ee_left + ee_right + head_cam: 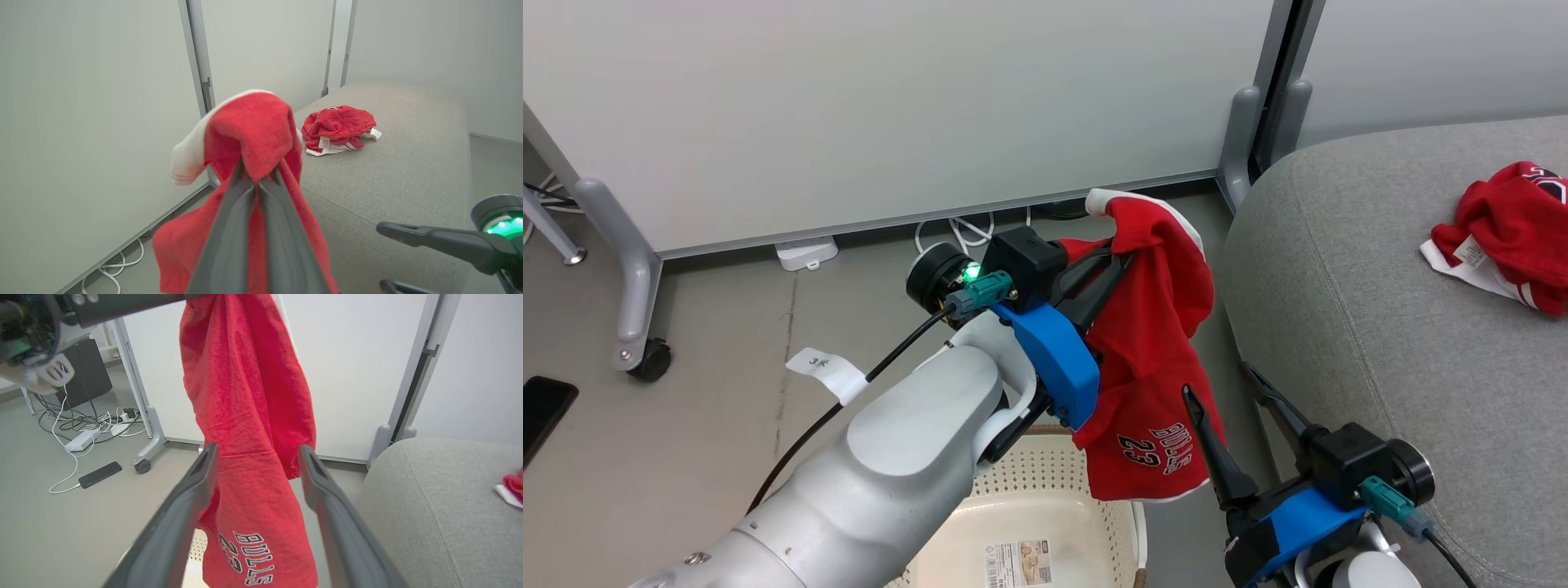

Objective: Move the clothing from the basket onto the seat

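- Head view, centre of frame: the left gripper (1123,260) is clamped on a fold near the top of the held jersey (1152,359), with red cloth pinched between its fingers.
- Left wrist view, centre: the two fingers (229,228) meet at their tips. Cloth is bunched over them and a white trim band droops to the left.
- Location of the held jersey: it hangs free. Its printed lower hem is at the lower centre of the head view, above the far rim of the basket (1045,506) and just left of the edge of the seat (1380,327).
- Right gripper (1218,380), lower right of the head view: fingers spread wide, holding nothing. In the right wrist view the hanging cloth is framed between them, apparently beyond them and not touched.
- Second jersey (1511,237), upper right of the head view: crumpled on the seat.
- Basket interior: partly covered by the pale forearm, so any remaining contents cannot be confirmed.
- Handling judgement: the garment is light, limp and without stiffness. Expect it to swing, drape and collapse into a heap on release.
- Its textured knit should resist slipping.
- Grip point: a gathered fold or the trimmed edge, where several layers stack. A single layer is a weaker hold.
- The hanging tail could catch on the seat edge.
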`<state>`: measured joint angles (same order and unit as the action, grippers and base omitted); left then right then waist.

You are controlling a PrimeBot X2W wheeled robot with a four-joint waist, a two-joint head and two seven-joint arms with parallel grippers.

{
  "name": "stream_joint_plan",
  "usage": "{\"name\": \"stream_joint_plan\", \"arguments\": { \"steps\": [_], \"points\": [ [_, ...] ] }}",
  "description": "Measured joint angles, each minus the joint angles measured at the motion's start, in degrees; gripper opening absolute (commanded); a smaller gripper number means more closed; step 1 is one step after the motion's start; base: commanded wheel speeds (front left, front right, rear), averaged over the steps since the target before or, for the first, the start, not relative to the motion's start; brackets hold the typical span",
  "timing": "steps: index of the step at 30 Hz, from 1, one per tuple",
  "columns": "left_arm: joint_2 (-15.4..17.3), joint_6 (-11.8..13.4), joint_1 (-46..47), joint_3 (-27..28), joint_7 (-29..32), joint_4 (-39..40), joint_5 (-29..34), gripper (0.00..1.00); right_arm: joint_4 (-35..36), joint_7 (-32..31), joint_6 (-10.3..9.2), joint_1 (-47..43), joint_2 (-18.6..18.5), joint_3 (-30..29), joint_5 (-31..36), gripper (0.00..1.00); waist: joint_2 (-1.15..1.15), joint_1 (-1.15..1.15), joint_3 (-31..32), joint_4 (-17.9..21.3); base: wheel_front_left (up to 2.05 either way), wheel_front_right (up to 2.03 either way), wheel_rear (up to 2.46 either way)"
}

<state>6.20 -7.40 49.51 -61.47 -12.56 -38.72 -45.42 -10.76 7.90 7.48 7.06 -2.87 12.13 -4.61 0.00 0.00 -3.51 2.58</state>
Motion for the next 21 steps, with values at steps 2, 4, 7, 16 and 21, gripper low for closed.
{"name": "stream_joint_plan", "arguments": {
  "steps": [2, 4, 7, 16, 21],
  "points": [
    [0.0, 0.0, 0.0, -0.2, -0.2, -0.2, -0.2, 0.00, -0.1, -0.1, 0.00, 0.1, 0.0, 0.1, 0.2, 1.00, 0.00, 0.00, -0.1, 0.0, 0.00, 0.00, 0.00],
    [0.0, 0.0, 0.0, -0.4, -0.2, -0.4, -0.5, 0.00, -0.5, -0.5, 0.00, 0.5, 0.0, 0.6, 0.7, 1.00, 0.00, 0.00, -0.2, 0.0, 0.00, 0.00, 0.00],
    [-0.1, 0.0, 0.4, -0.7, -0.5, -0.5, -0.9, 0.00, -2.3, -1.7, 0.00, 3.0, 0.0, 2.3, 0.8, 1.00, 0.00, 0.00, -0.5, 0.2, 0.00, 0.00, 0.00],
    [-0.6, 0.0, 1.2, -2.0, -0.7, -0.6, -1.5, 0.00, -11.0, -2.4, 0.00, 12.1, 0.0, 5.9, 0.9, 1.00, 0.00, 0.00, -1.2, 0.0, 0.00, 0.00, 0.00],
    [-0.8, 0.0, 1.3, -2.9, -0.9, -0.5, -2.0, 0.00, -16.4, -2.5, 0.01, 16.2, 0.0, 7.9, -0.5, 1.00, 0.00, 0.00, -1.2, -0.7, 0.00, 0.00, 0.00]
  ]
}}
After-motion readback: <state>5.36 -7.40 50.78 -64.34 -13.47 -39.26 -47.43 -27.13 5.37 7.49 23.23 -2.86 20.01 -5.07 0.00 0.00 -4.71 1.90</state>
